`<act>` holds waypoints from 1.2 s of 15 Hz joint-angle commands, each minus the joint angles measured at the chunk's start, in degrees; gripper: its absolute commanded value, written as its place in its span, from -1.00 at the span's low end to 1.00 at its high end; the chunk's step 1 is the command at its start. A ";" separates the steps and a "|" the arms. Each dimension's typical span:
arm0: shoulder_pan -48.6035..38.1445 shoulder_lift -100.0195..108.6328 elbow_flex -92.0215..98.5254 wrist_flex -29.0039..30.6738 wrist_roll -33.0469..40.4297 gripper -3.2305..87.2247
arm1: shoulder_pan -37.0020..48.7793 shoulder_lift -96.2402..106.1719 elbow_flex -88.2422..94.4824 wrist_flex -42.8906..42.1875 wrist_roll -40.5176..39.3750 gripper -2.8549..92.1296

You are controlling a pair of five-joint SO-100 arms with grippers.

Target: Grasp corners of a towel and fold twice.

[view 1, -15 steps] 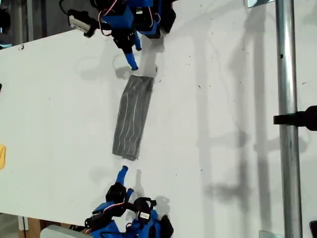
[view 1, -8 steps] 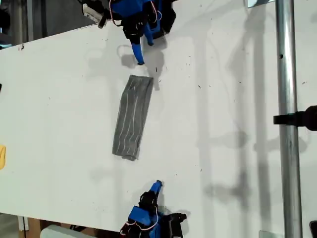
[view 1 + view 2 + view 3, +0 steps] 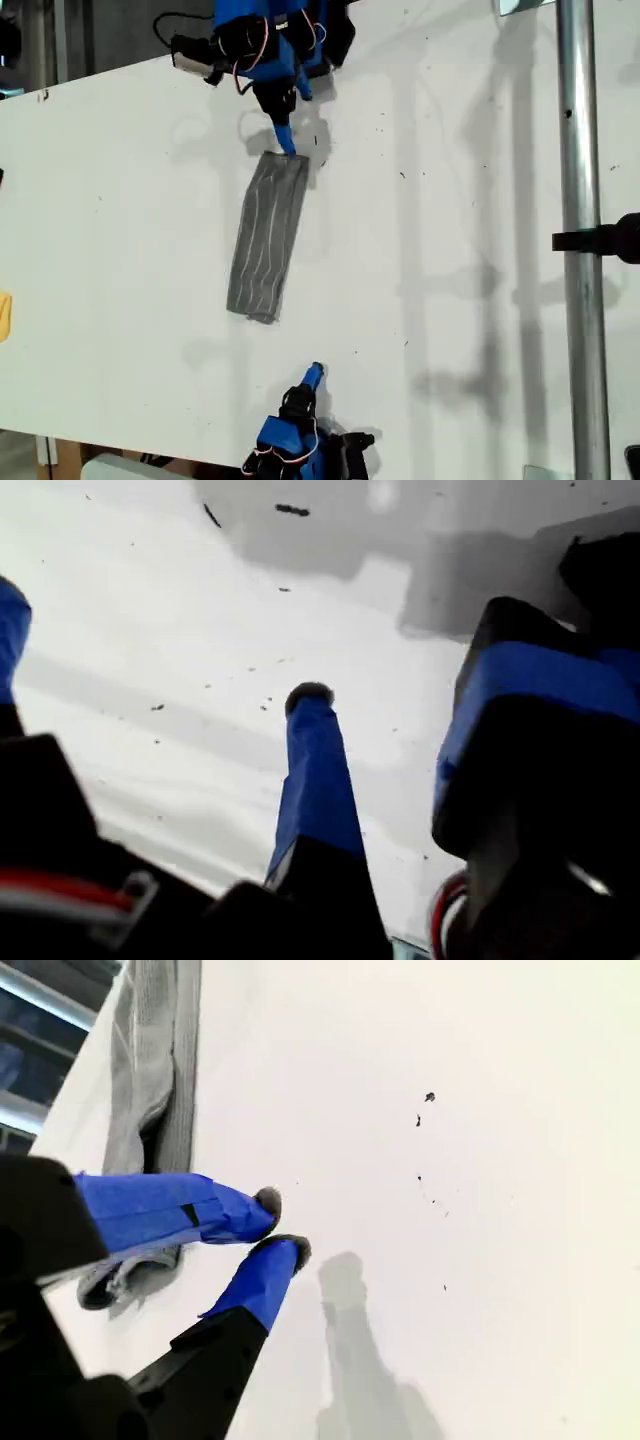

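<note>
Towel: the grey striped towel [image 3: 266, 238] lies as a long narrow strip on the white surface [image 3: 450, 200], so one fold looks done
Second gripper: my second gripper [image 3: 287, 148] is at the strip's end nearest the exterior view's top, fingers [image 3: 262, 1202] wide apart, nothing clamped
First gripper: my first gripper [image 3: 314, 373] hovers clear of the other end over bare surface, fingers [image 3: 315, 770] look apart
Next: open over the end corners, pinch, carry lengthwise for the second fold
</note>
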 commanded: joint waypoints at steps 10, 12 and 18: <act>5.98 0.35 0.35 0.09 2.46 -0.81 | 20.92 -43.42 0.44 -41.48 -15.03 0.06; 5.89 0.35 0.35 0.09 4.04 -0.79 | 22.94 -51.94 -8.17 -42.36 -17.67 0.04; 6.24 0.35 0.26 0.18 8.09 -0.78 | 29.18 -62.23 -21.01 -45.88 -26.54 -0.90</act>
